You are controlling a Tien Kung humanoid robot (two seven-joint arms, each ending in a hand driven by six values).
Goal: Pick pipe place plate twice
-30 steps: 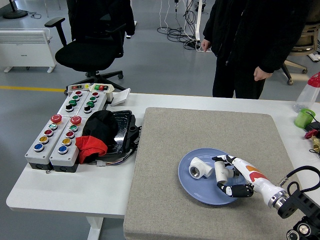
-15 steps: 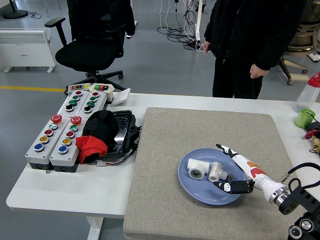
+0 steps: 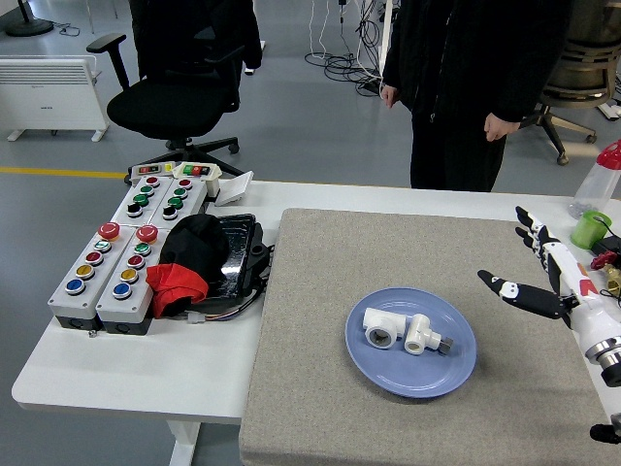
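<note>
Currently, your record reads as follows.
Right hand (image 3: 539,277): fingers spread wide, holding nothing, raised off to the right of the plate (image 3: 388,374).
Left hand: not visible.
Pipe fittings: two white pieces, an elbow (image 3: 378,327) and a valved piece (image 3: 422,335), lie touching on the plate.
Plate position: on the grey mat (image 3: 320,262), near its middle.
Step in hand: release done; you judge both placements complete.
Next move: none needed beyond parking the arm clear.
Bystander: person (image 3: 466,87) standing beyond the far edge, hands at sides.

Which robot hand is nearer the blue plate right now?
The right hand, the only one in view. It hovers open, off the blue plate's right rim, over the mat, touching nothing. The left hand is out of view.
</note>
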